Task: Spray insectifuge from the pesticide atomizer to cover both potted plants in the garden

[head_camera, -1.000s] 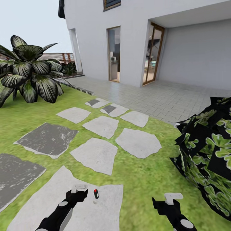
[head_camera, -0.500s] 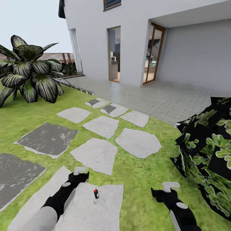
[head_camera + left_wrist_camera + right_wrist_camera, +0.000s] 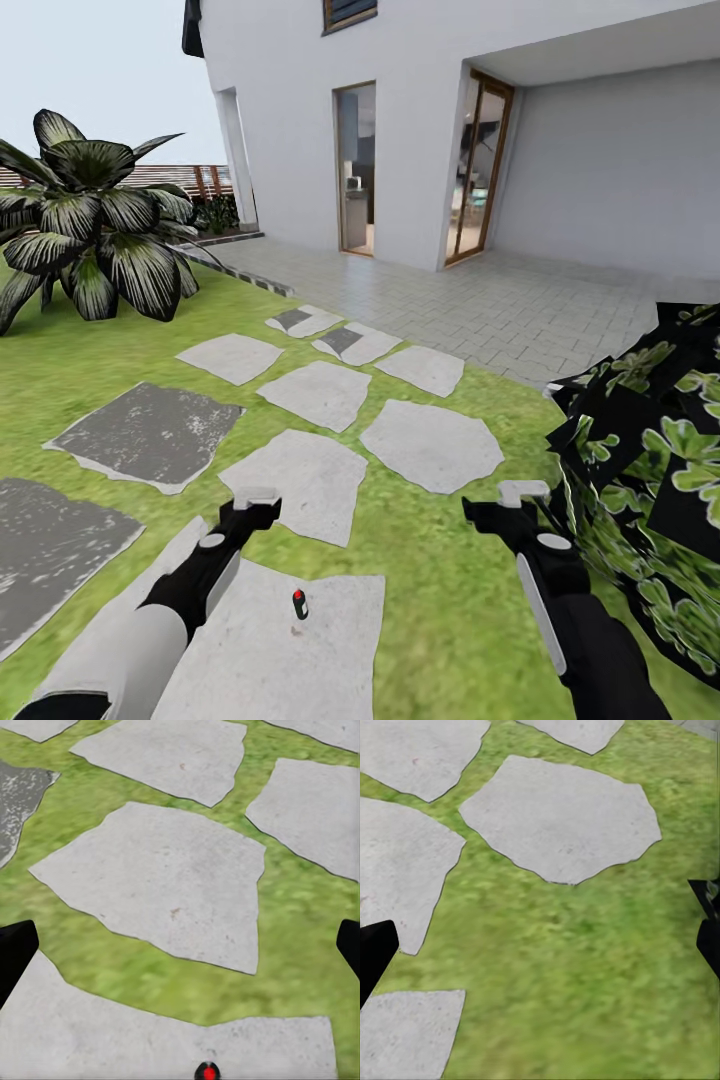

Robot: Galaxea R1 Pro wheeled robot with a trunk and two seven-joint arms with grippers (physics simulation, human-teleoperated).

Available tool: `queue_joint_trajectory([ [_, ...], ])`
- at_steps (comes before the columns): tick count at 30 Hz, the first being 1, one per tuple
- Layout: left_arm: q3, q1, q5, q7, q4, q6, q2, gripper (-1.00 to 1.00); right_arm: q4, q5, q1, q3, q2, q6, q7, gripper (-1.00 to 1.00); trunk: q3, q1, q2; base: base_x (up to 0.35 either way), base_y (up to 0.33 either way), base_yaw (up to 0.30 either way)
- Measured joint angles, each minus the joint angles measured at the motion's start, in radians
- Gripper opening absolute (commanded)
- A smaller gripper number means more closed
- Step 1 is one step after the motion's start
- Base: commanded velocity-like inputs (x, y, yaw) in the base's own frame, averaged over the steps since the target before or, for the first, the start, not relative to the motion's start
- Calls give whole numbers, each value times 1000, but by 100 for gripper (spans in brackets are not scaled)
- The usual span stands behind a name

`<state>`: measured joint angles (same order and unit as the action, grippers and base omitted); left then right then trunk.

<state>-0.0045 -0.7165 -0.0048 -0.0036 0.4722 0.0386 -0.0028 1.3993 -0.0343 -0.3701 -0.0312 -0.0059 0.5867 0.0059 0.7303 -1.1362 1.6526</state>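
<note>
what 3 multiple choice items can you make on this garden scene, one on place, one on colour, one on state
1. Where does the small atomizer stand?
A. on a paving slab between the two arms
B. in the agave
C. by the door

2. What colour is the dot on the atomizer?
A. blue
B. red
C. yellow

3. How are the left gripper's fingers?
A. shut on a bottle
B. shut on nothing
C. open, holding nothing

Answers:
1 A: the atomizer sits on a grey slab.
2 B: its top shows red.
3 C: the left gripper has its fingers far apart at the wrist view's edges, bare slab between.
</note>
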Motion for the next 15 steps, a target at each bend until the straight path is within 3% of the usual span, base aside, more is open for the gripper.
queue_joint_trajectory([
  [15,0,24,0,1,3,28,2,100,31,-1,2,3,4,1,-3,100,1,0,0,0,0,0],
])
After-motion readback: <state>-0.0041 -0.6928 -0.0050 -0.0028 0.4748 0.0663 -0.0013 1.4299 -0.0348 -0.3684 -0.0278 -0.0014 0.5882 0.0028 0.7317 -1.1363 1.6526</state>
